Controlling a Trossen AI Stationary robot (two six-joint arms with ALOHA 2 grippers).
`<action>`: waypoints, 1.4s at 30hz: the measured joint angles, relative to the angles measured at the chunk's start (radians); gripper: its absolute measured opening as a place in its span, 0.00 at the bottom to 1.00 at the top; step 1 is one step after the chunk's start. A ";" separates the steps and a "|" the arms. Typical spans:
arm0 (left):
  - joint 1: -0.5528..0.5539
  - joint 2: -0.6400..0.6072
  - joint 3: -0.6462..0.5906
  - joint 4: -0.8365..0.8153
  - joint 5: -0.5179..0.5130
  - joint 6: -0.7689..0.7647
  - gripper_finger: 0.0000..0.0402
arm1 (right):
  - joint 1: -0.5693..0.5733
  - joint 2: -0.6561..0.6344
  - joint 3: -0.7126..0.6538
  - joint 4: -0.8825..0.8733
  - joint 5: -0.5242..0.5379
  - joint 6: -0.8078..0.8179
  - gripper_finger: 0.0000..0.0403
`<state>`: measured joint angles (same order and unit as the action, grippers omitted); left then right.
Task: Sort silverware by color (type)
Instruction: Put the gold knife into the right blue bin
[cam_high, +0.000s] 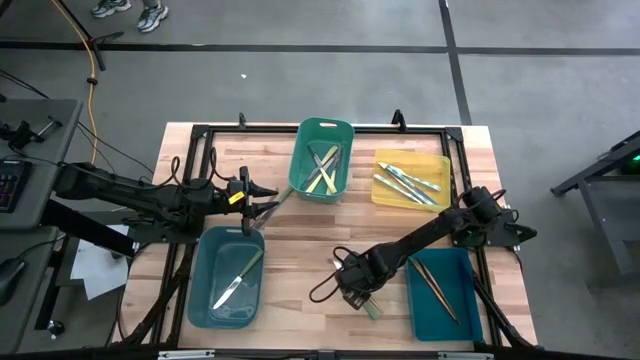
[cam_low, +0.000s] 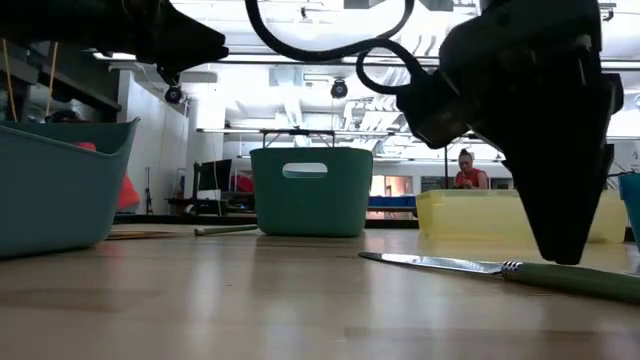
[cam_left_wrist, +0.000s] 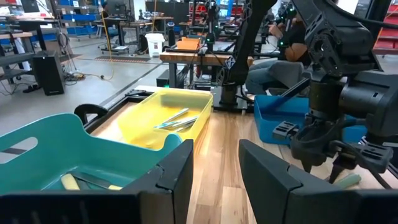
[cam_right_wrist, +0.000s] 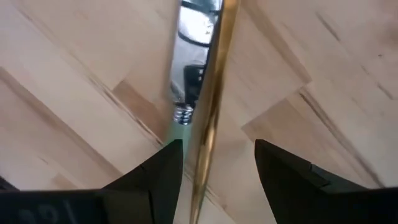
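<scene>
A green-handled knife lies flat on the table near its near edge, its blade pointing left in the low view. My right gripper is open and points down over it. Its fingers stand on either side of a gold-brown utensil beside the knife. I cannot tell whether they touch it. My left gripper is open and empty, level above the table between the green bin and the left teal bin. Another utensil lies on the table beside the green bin.
The green bin holds pale yellow utensils. The yellow bin holds teal ones. The right teal bin holds dark brown ones, and the left teal bin holds one knife. Bare wood lies mid-table. A person sits far behind.
</scene>
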<state>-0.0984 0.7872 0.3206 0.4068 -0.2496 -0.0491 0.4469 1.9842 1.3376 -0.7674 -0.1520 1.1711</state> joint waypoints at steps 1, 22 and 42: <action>0.000 0.000 0.000 0.000 0.000 0.000 0.30 | 0.000 0.000 0.000 0.006 -0.006 0.000 0.48; 0.000 0.000 0.000 -0.021 0.000 -0.001 0.30 | -0.007 0.058 0.005 -0.053 0.022 -0.016 0.43; 0.000 0.000 0.000 -0.021 0.000 -0.001 0.30 | -0.014 0.059 0.001 -0.087 0.118 -0.073 0.25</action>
<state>-0.0983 0.7871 0.3210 0.3859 -0.2493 -0.0498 0.4332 2.0430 1.3384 -0.8540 -0.0341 1.0985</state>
